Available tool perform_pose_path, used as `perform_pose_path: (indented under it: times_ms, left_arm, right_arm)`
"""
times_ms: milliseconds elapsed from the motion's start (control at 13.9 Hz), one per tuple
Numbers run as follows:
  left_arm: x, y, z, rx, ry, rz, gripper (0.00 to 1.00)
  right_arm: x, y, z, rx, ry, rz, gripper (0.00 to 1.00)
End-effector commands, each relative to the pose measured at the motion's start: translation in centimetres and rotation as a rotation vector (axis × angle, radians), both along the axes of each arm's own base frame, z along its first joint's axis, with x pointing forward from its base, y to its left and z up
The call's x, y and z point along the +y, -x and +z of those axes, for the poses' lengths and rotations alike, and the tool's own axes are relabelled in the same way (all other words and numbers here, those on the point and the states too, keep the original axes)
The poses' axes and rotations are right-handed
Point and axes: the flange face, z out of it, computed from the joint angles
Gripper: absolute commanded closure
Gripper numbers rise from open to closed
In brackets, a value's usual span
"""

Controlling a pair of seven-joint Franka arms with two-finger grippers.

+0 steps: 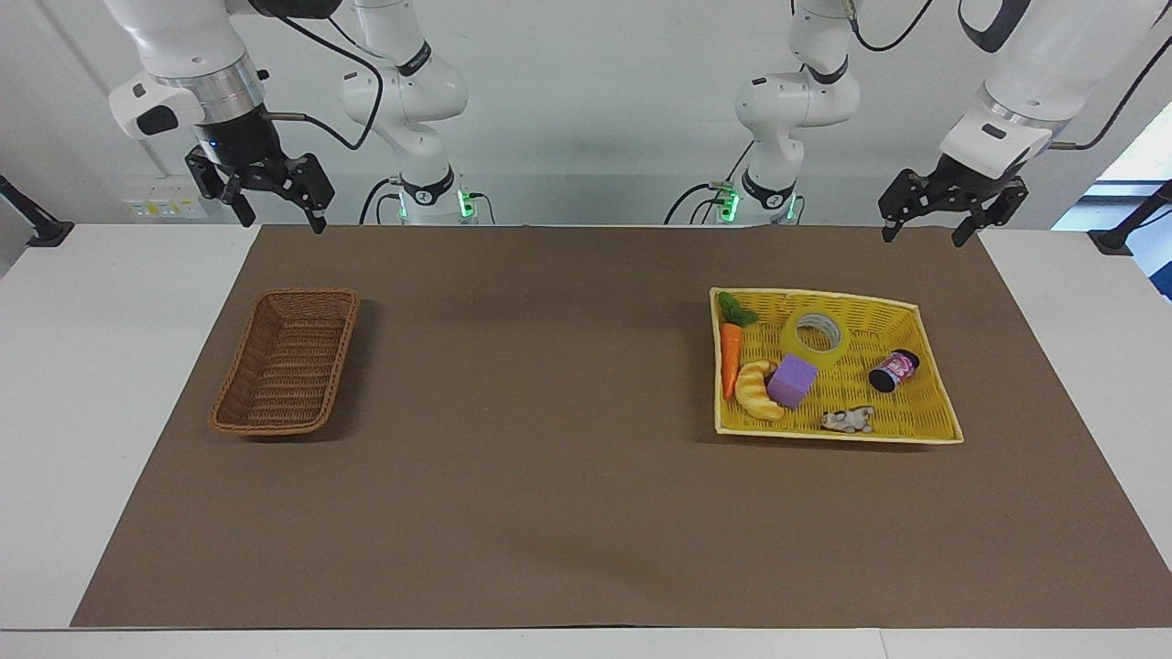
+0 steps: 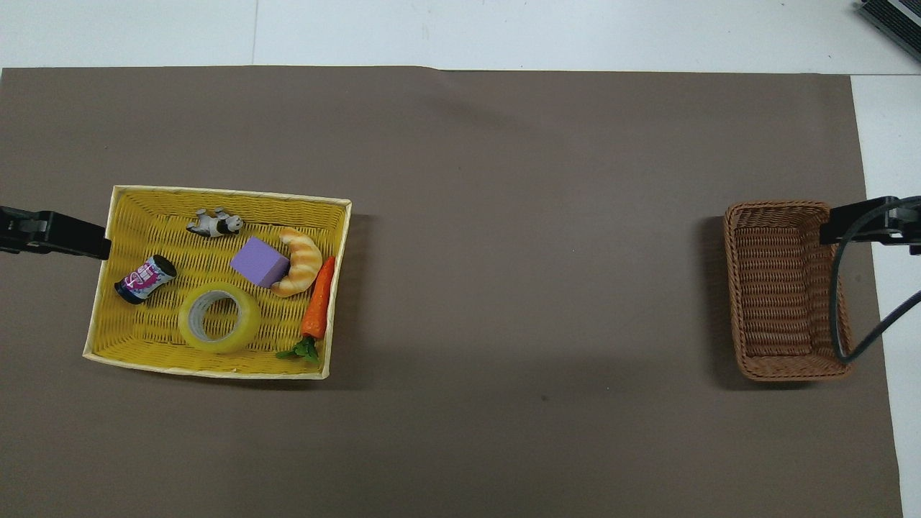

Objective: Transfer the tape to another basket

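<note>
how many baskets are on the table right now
2. The yellow basket sits toward the left arm's end and holds the tape and some toys. The brown basket sits toward the right arm's end with nothing in it. None looks hidden.

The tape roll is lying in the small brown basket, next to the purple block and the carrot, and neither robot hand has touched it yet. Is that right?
Not quite. The tape lies in the yellow basket, as the overhead view shows; the brown basket holds nothing. The purple block and carrot are indeed beside it, and the left gripper and right gripper hang above the table.
</note>
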Motion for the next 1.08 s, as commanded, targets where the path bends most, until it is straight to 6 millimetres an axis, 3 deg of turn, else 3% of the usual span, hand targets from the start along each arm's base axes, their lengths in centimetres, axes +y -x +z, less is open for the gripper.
perform_pose_path:
  times_ms: [0,360,1008]
  left_arm:
    - [0.3,1.6,-0.6,0.013,0.009,0.001,0.0]
    - [0.3,2.1,-4.2,0.044,0.004,0.005,0.0]
    - [0.4,4.6,-16.3,0.097,-0.008,0.008,0.0]
  right_arm:
    - [-0.3,-0.1,0.1,-0.004,-0.015,0.003,0.0]
    - [-0.3,-0.1,0.1,-0.004,-0.015,0.003,0.0]
    - [-0.3,-0.1,0.1,-0.004,-0.015,0.003,0.0]
